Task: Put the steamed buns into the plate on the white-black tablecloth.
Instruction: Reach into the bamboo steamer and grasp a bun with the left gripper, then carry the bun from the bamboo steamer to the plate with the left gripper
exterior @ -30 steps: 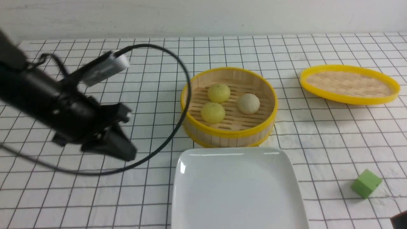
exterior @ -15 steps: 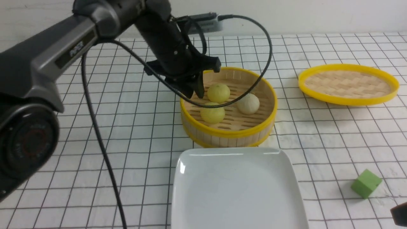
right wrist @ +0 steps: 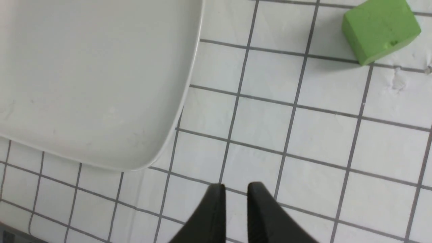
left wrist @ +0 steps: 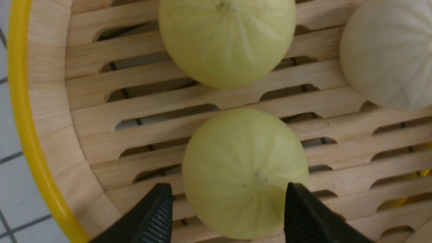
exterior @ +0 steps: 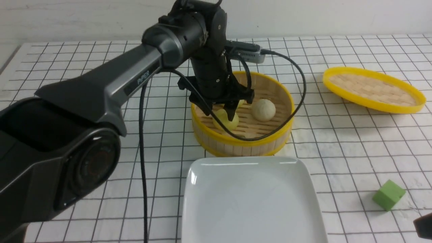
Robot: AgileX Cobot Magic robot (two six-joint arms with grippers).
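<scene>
**Left gripper straddling a bun, all 3 buns in the steamer**

In the front view, the left arm reaches over the bamboo steamer point(exterior: 243, 141) and its wrist blocks a lot. The left gripper point(exterior: 221, 113) points down into the basket over the near yellow bun point(exterior: 225, 121), which only peeks out under the fingers. The far yellow bun is almost fully hidden from here. The beige-grey bun point(exterior: 263, 109) sits in plain sight, just right of the gripper.

The left wrist view fills that in. All 3 buns are on the wooden slats: the near yellow bun point(left wrist: 244, 172), the far yellow bun point(left wrist: 226, 40) and the beige-grey bun point(left wrist: 388, 50). The left gripper point(left wrist: 229, 202) is spread wide, with 1 black finger on each side of the near yellow bun. There's a visible gap at 1 finger; the other is right at the bun's edge and I can't tell if it touches. The steamer's yellow rim point(left wrist: 23, 118) curves past on one side.

The front view shows the plate point(exterior: 253, 202), bare, just in front of the steamer on the white-black tablecloth point(exterior: 337, 141). It also shows the woven lid point(exterior: 373, 89) off to the right and the green cube point(exterior: 388, 194).

The right wrist view shows the right gripper point(right wrist: 236, 189) over the cloth. Its 2 fingers are pinched nearly together around nothing, beside a plate corner point(right wrist: 84, 77), with the green cube point(right wrist: 379, 30) well apart.
</scene>
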